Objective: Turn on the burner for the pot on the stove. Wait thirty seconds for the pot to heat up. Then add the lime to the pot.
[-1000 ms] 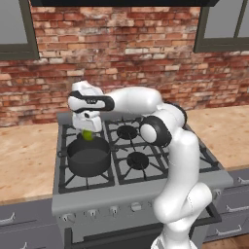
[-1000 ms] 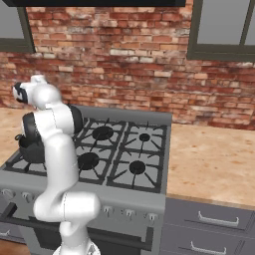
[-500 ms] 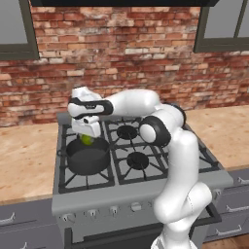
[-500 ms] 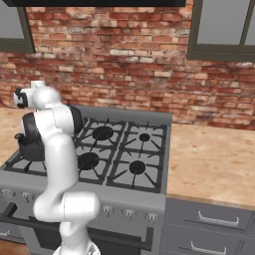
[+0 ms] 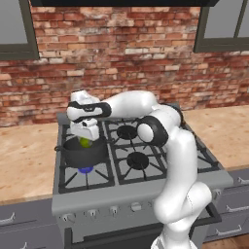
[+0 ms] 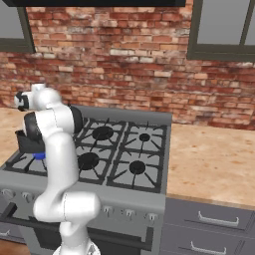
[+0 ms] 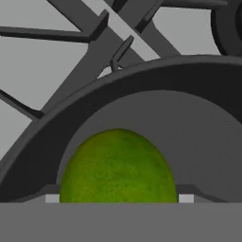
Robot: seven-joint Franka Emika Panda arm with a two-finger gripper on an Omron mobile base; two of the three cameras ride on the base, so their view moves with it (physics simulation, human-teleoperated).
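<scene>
Lime (image 5: 85,142) shows bright green at the mouth of the pot (image 5: 83,151), right under the gripper (image 5: 86,138), which hangs just above the pot's rim. From the hand view the lime (image 7: 118,166) sits low and central, between the two finger tips, with the pot's dark inner wall (image 7: 198,118) curving round behind it and grate bars beyond. The jaws stand wide — about as wide as the lime itself — and whether they still press on it or have let go I cannot tell; the tips are nearly hidden at the frame's bottom edge.

The pot is tipped back, its front edge raised off the front-left burner (image 5: 86,169) of the stove (image 5: 146,192), and a small blue flame glows beneath it. In the right base view the pot (image 6: 27,143) is partly hidden behind the arm, with the same blue glow (image 6: 40,156) below it. The other burners are dark and bare. The arm reaches from the lower right of the left base view, bends over the middle of the stove, and ends with the hand pointing down over the pot.

Knobs (image 5: 114,210) run along the stove's front edge. Wooden counter (image 5: 24,155) lies on either side — a brick wall (image 5: 121,58) stands behind.
</scene>
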